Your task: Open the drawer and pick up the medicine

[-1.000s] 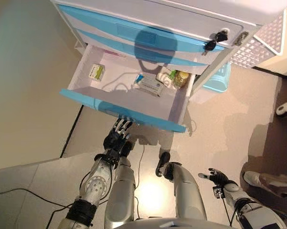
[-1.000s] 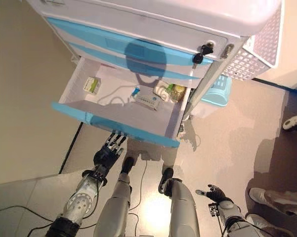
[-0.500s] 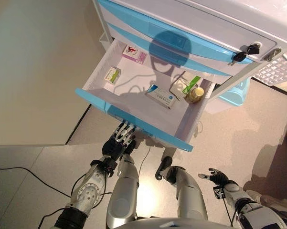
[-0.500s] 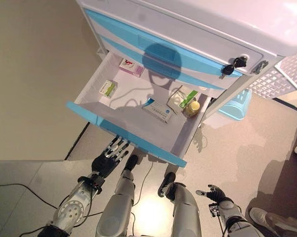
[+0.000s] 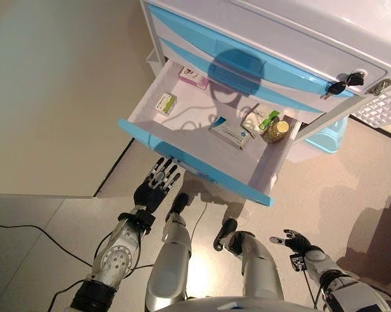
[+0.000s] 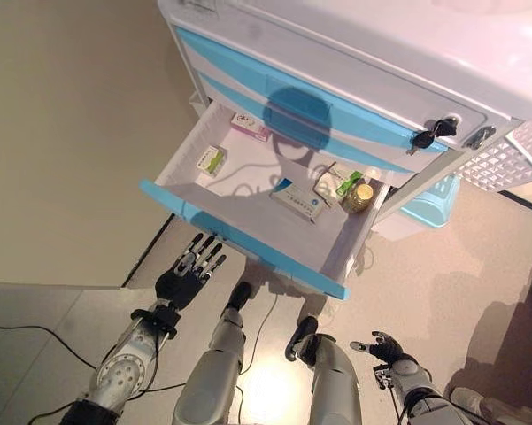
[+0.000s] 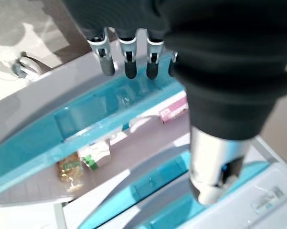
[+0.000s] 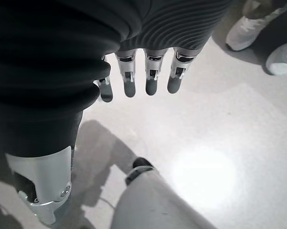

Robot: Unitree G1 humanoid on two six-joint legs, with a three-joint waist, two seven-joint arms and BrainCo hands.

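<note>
The white cabinet's lowest drawer (image 5: 182,158), with a blue front, stands pulled out. Inside lie a pink box (image 5: 194,77) at the back, a green-and-white box (image 5: 164,103), a flat blue-and-white box (image 5: 231,133), a white-and-green pack (image 5: 261,119) and an amber bottle (image 5: 275,130). My left hand (image 5: 151,190) hovers just below the drawer's front, fingers (image 7: 129,62) straight and spread, holding nothing. My right hand (image 5: 293,242) hangs low at the right, far from the drawer, open and empty.
Two shut blue-fronted drawers sit above the open one, with keys (image 5: 343,82) in the lock at the cabinet's right. A light blue basket (image 5: 325,133) stands beside the cabinet. A person's white shoes (image 8: 250,28) show on the floor at the right.
The camera has shifted, so the cabinet sits further right in view. My left hand has come away from the drawer's front edge, a little upward. The right hand has moved a little.
</note>
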